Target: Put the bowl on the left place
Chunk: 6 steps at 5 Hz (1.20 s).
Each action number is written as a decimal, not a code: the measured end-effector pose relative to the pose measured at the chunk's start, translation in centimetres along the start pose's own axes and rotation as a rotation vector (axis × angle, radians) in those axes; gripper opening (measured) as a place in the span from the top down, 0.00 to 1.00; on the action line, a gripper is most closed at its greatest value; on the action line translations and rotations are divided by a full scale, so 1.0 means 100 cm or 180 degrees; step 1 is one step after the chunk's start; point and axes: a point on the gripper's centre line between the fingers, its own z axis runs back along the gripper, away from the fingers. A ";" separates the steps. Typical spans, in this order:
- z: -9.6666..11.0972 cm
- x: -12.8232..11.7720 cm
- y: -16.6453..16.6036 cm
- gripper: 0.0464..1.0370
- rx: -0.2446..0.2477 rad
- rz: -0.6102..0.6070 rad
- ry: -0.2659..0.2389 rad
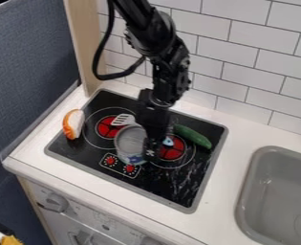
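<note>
Gripper (151, 149) at bowl's (129, 140) R rim, hold unclr.

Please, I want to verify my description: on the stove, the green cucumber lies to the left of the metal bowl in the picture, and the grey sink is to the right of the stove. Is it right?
Not quite: the camera view shows the green cucumber to the right of the metal bowl. The grey sink is indeed to the right of the stove.
</note>
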 end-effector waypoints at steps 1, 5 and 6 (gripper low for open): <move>0.003 0.016 -0.011 0.04 -0.0048 0.0125 -0.0059; 0.001 0.062 -0.034 0.04 -0.0036 0.0433 -0.0223; 0.023 0.053 -0.039 0.04 -0.0244 0.0417 0.0049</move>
